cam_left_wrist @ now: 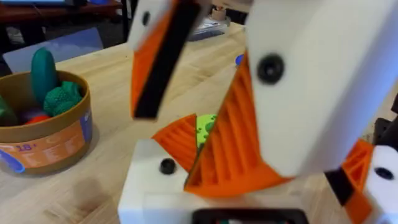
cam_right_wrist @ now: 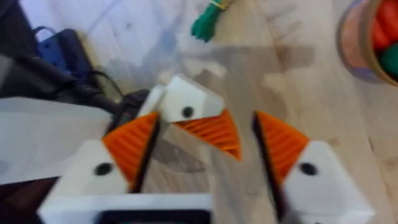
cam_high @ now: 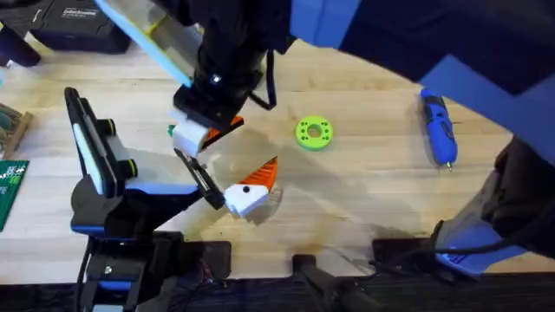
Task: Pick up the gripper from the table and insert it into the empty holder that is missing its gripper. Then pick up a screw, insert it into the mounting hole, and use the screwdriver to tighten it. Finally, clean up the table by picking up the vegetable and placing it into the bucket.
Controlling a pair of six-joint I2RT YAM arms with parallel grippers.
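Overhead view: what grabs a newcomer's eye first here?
The orange-and-white gripper lying at the table's middle, with the right gripper open around it in the right wrist view. Next, the green disc just beyond it, and the blue screwdriver far right.

The overhead camera looks down on the table (cam_high: 364, 191); both wrist cameras sit close, sharing the gripper (cam_high: 251, 192).

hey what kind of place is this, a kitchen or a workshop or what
Likely a robotics lab bench: a wooden table with a blue electric screwdriver, a green circuit board at its edge, and a spare orange-tipped finger part.
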